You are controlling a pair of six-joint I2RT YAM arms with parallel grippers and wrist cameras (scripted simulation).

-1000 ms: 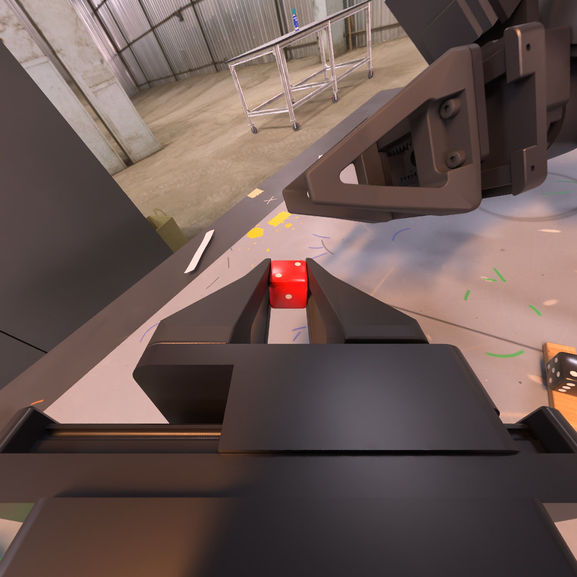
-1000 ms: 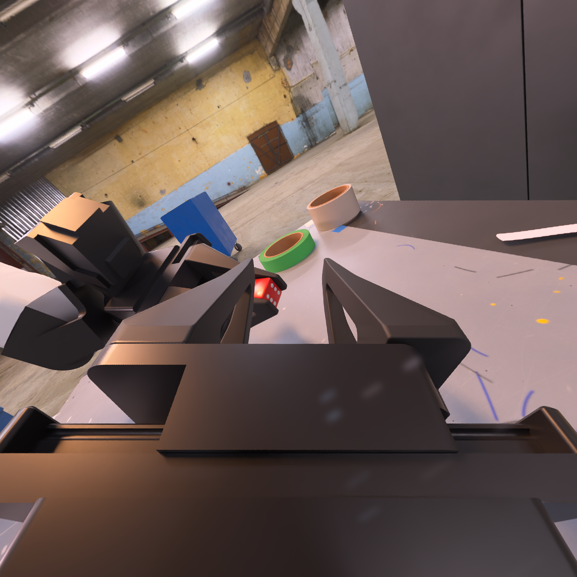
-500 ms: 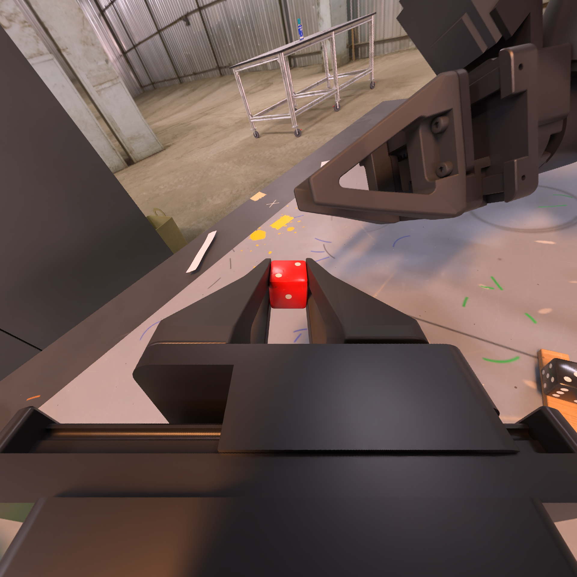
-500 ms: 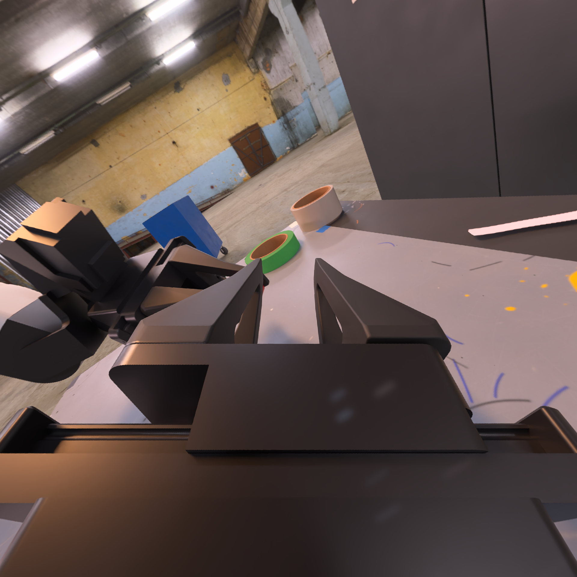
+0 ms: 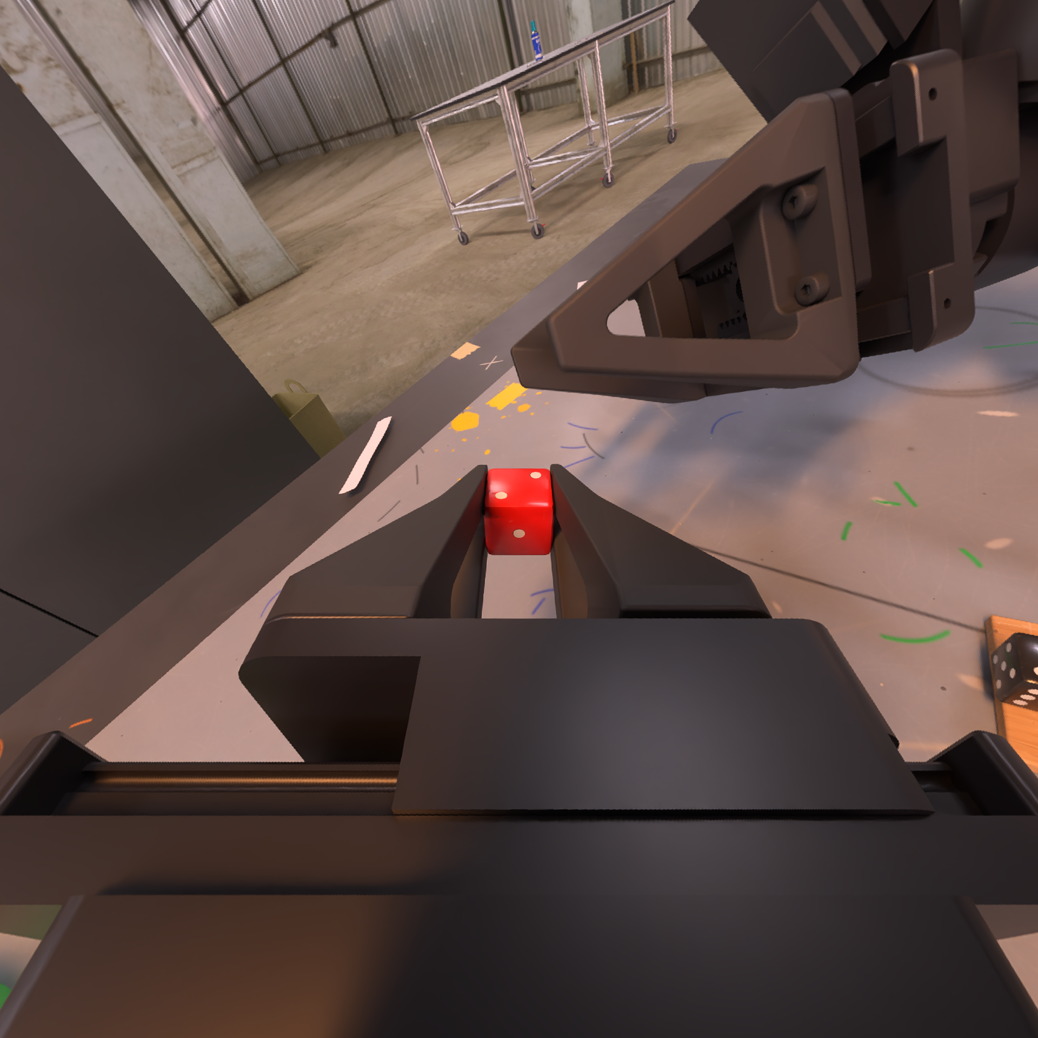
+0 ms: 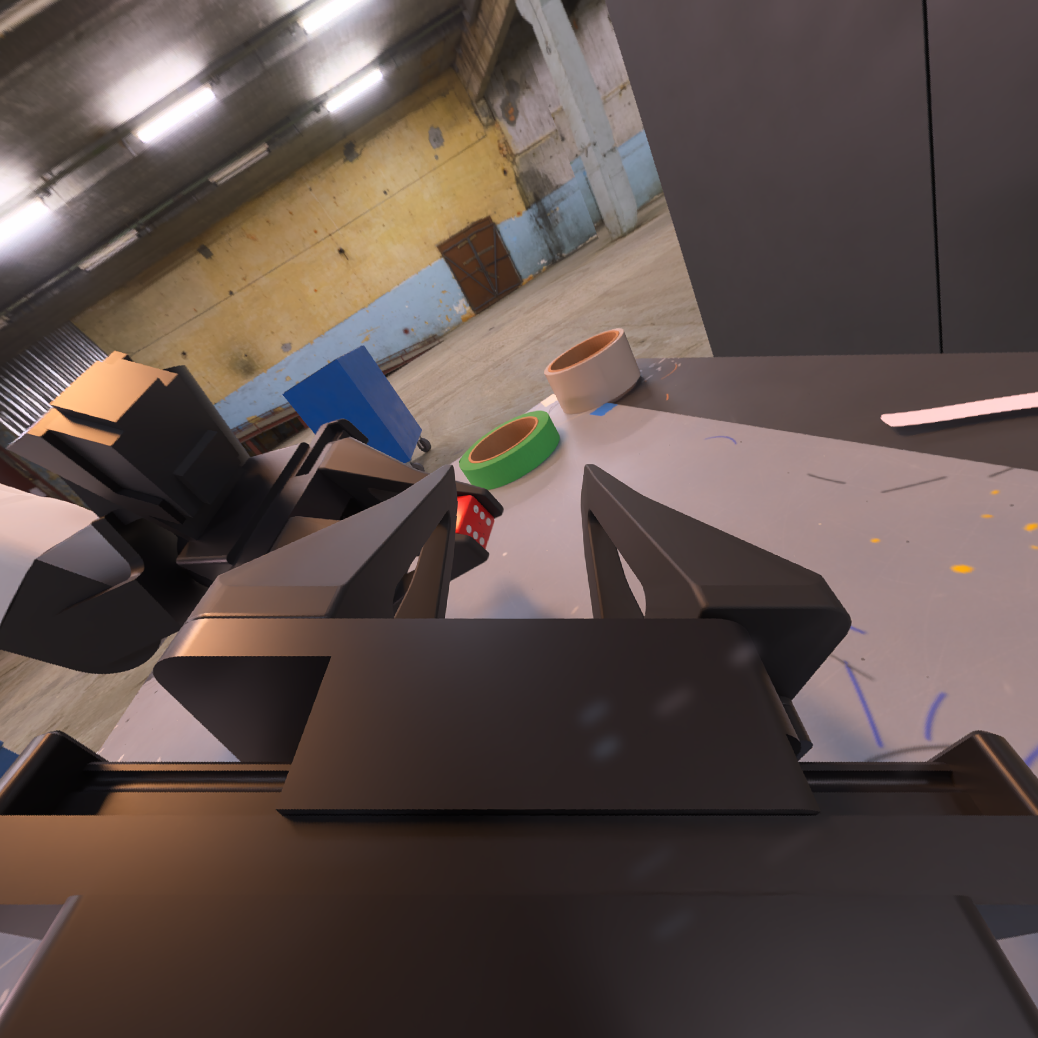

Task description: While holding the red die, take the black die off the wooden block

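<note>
The left gripper [image 5: 518, 508] held the red die [image 5: 518, 512] clamped. At its four o'clock the black die [image 5: 1018, 674] sat on the wooden block [image 5: 1019, 736]. The right gripper [image 6: 517, 539] hung empty, jaws wide, above the grey table [image 5: 758, 494]; warehouse floor lay beyond.

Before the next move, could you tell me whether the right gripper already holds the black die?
No, the right gripper is open and empty, and the black die sits on the wooden block.
</note>
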